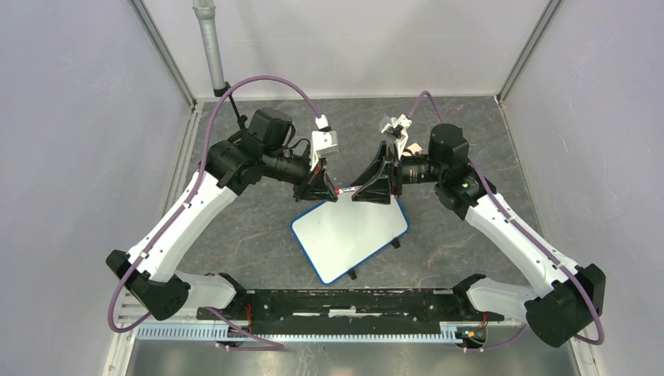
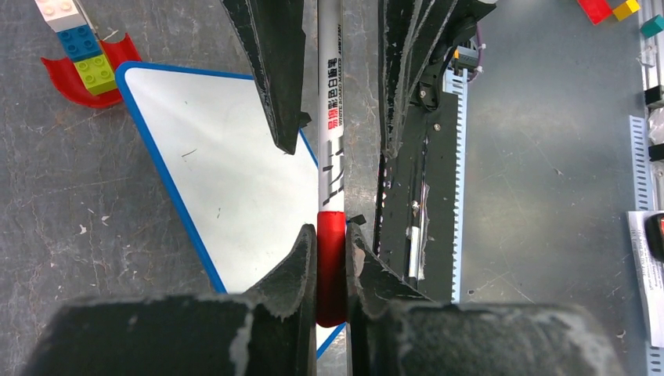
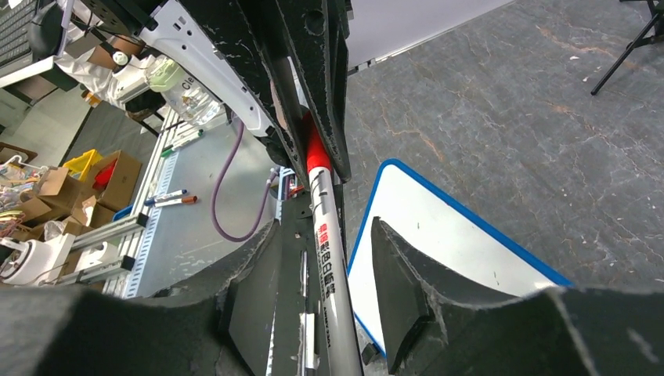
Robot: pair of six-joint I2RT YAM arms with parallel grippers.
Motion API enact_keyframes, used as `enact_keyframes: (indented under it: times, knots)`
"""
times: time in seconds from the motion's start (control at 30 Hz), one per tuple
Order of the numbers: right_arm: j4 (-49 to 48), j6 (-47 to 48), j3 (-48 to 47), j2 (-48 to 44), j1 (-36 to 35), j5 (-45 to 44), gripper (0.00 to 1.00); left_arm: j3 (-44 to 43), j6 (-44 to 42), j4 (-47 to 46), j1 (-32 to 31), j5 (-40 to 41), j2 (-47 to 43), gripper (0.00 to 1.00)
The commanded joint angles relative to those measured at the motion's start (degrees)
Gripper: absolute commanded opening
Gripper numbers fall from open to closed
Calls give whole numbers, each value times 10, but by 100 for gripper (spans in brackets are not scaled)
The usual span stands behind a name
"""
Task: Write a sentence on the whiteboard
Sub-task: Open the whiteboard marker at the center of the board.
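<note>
Top view — the whiteboard [image 1: 350, 235] lies tilted at mid-frame, its face plain white. Above its upper edge the left gripper [image 1: 329, 190] and right gripper [image 1: 364, 190] meet around a marker [image 1: 344, 189].

Left wrist view — the left gripper [image 2: 332, 235] is clamped on the marker's red cap [image 2: 330, 266], with the board at centre left.

Right wrist view — the right gripper [image 3: 325, 227] straddles the white barrel [image 3: 333, 290], about half open, with a clear gap on both sides of it. The board sits at lower right.

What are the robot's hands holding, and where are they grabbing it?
A whiteboard marker. The left gripper pinches its red cap; the right gripper straddles the white barrel, though it is not gripping there.
</note>
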State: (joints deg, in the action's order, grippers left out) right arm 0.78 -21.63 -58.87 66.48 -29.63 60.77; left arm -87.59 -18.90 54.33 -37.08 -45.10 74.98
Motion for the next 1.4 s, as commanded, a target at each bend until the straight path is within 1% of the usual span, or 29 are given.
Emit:
enact_keyframes:
  times: [0.0,0.13,0.17,0.33,0.4,0.57,0.67,0.7,0.77,0.83,0.9,1.0,1.1,1.2,1.37]
  knots:
    - [-15,-6,-19,-5,-2,3,49,-14,-17,1,2,-4,-9,2]
    - [-59,-43,-4,-6,-1,11,42,-14,-12,-5,1,-6,-4,2]
    - [-70,-56,1,-6,-2,13,42,-14,-12,-5,2,-7,-3,2]
    - [-117,-100,15,-7,-2,17,42,-5,7,-24,1,0,-2,2]
    - [-119,-103,16,-7,-2,17,42,-4,15,-33,2,6,-5,2]
    - [-120,-105,28,-11,-1,20,46,-1,24,-44,3,29,-14,2]
    - [-118,-102,28,-14,-2,19,45,2,25,-45,4,38,-14,2]
    - [-118,-102,27,-13,-2,18,44,3,26,-44,4,35,-13,2]
    - [-117,-102,25,-13,-2,17,37,3,30,-47,4,29,-10,2]
    - [-117,-101,23,-11,-2,16,28,1,39,-53,4,25,-8,2]
    - [-118,-103,23,-10,-2,15,15,0,44,-59,4,17,-6,2]
    - [-116,-100,24,-10,-1,15,0,3,45,-60,4,19,-5,2]
    - [-103,-94,22,-7,9,16,0,13,39,-55,6,26,-9,2]
    - [-90,-89,19,-4,36,29,0,23,27,-40,18,14,-17,2]
    - [-52,-60,18,-11,99,50,0,47,5,-29,68,1,-41,2]
